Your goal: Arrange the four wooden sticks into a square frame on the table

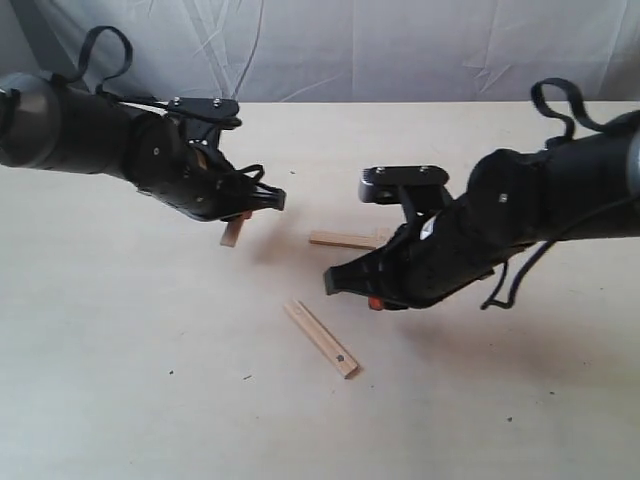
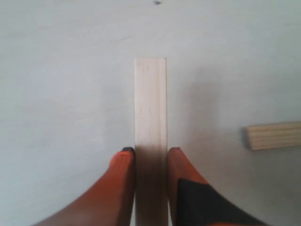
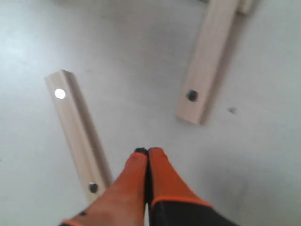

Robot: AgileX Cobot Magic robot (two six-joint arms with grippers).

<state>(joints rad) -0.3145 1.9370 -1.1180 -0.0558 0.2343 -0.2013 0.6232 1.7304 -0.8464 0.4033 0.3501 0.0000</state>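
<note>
Front stick: the front stick (image 1: 320, 338) (image 3: 77, 136) lies flat and diagonal on the table (image 1: 120, 400), nearest the camera; a small hole shows near each end

Right gripper: the right gripper (image 1: 335, 280) (image 3: 148, 153) has its 2 orange fingers (image 3: 164, 174) pressed together with nothing between them; it hangs just above the bare table, between the front stick and the middle stick, touching neither

Middle stick: the middle stick (image 1: 345, 240) (image 3: 207, 61) (image 2: 273, 135) lies flat farther back, roughly crosswise in the exterior view; no hole shows near its free end, and the right arm hides its other end

Left gripper: the left gripper (image 1: 255, 205) (image 2: 150, 153) is clamped on the held stick, 1 orange finger (image 2: 122, 179) against each long edge

Held stick: the held stick (image 1: 233, 231) (image 2: 150, 117) juts straight out past the fingertips, tilted down toward the table on the left side; pale, plain grain face; whether its low end touches the table cannot be told

Layout: 4 sticks in view; the middle stick and the fourth stick, mostly behind the right gripper, meet at their ends, no square formed yet

Backdrop: creased pale cloth (image 1: 400, 45) behind the table
</note>
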